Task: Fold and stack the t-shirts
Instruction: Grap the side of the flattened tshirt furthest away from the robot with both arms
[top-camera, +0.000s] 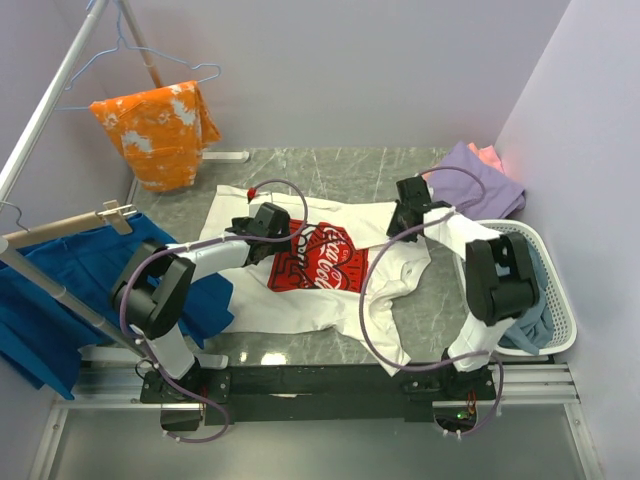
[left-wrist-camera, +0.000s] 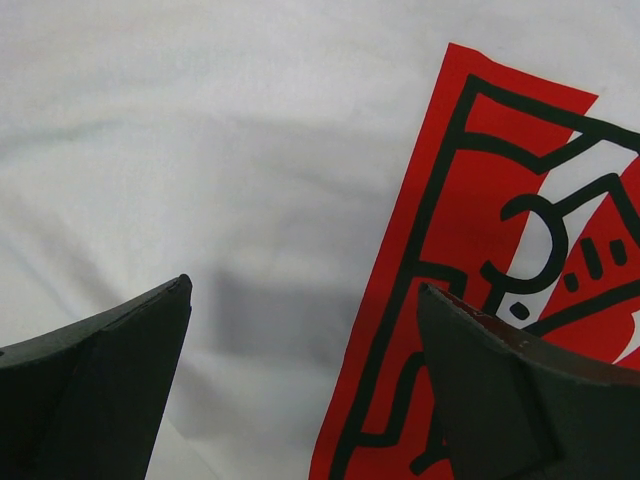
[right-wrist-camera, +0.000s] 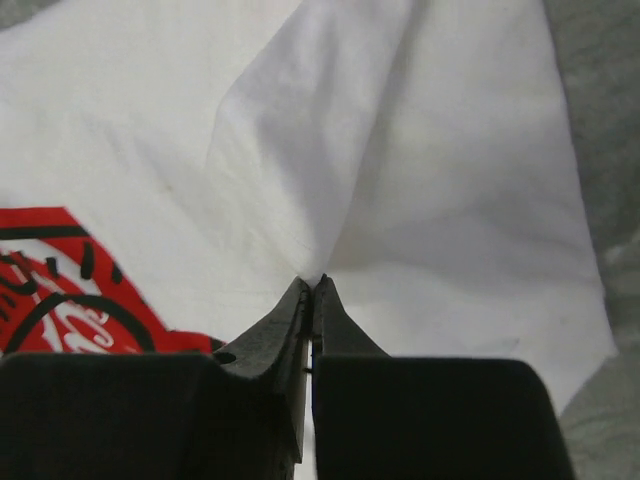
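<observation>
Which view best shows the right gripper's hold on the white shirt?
The right wrist view: the right gripper is shut on a pinched fold of the white shirt. From above the wrist hides it; the left wrist view misses it.

Bare desk (top-camera: 340, 170) lies open beyond the white t-shirt (top-camera: 300, 310); right of it a basket (top-camera: 552, 272) blocks, left of it the blue cloth (top-camera: 60, 290).

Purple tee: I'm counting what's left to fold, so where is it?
In the top view the purple tee lies folded at the table's far right, on top of the salmon tee and behind the basket.
</observation>
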